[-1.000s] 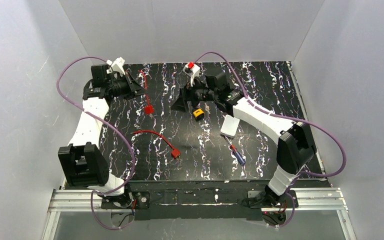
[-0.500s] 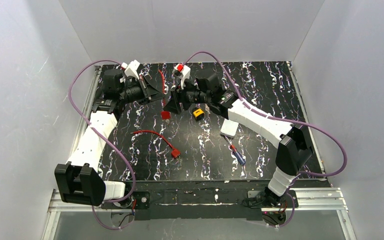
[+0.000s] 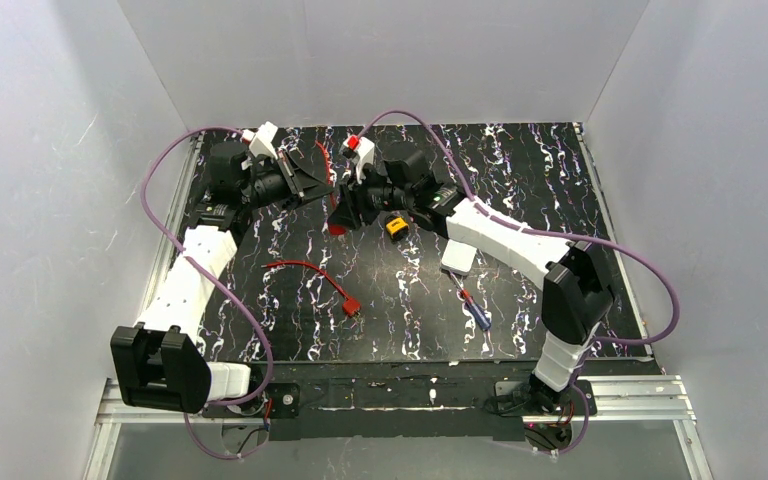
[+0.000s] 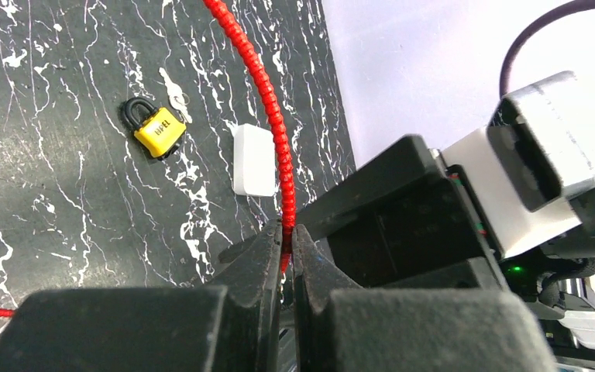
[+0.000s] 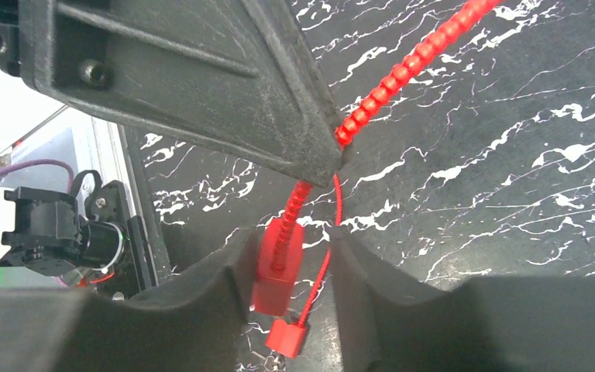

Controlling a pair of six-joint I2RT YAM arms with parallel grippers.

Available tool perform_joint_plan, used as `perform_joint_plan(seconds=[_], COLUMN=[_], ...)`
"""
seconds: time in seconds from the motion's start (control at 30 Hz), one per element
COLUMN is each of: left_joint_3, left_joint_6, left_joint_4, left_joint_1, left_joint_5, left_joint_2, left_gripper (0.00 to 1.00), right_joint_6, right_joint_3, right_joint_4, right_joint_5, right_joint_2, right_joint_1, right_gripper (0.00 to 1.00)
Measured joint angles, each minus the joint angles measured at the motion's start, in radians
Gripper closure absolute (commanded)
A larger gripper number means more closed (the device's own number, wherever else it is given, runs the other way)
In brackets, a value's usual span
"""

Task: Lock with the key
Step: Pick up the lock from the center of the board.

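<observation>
My left hand (image 4: 285, 232) pinches a red beaded cable (image 4: 267, 101); my right hand (image 5: 290, 256) gapes around its block (image 5: 277, 267). The padlock (image 4: 157, 130), yellow with a black shackle, lies upper left in the left wrist view.

The right gripper (image 5: 290, 244) straddles a red seal block (image 5: 277, 267), jaws parted, the right one clear of it. A red beaded cord (image 5: 403, 77) climbs from the block through the pinching tip of the left gripper (image 5: 327, 151). A second red cable lock lies below on the table.
</observation>
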Motion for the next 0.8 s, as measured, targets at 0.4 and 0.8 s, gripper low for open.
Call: perform_joint_plan(seconds=[0.4,0.8], left_joint_3=[-0.02,0.218], left_joint_6=[0.082,0.754], left_joint_4=[-0.033,-0.417], left_joint_1=[0.002,0.144], left_joint_5=[0.012,0.113], left_joint_2=[-0.017,-0.036], left_gripper=[0.31,0.02], right_joint_6=[-0.062,-0.29], right_joint_3=[-0.003,-0.05], right_joint_4=[-0.048,-0.294], right_joint_5=[0.031,-0.111], right_joint_2=[0.007,-0.134], right_joint_1=[0.007,-0.08], right_gripper=[0.99,0.99])
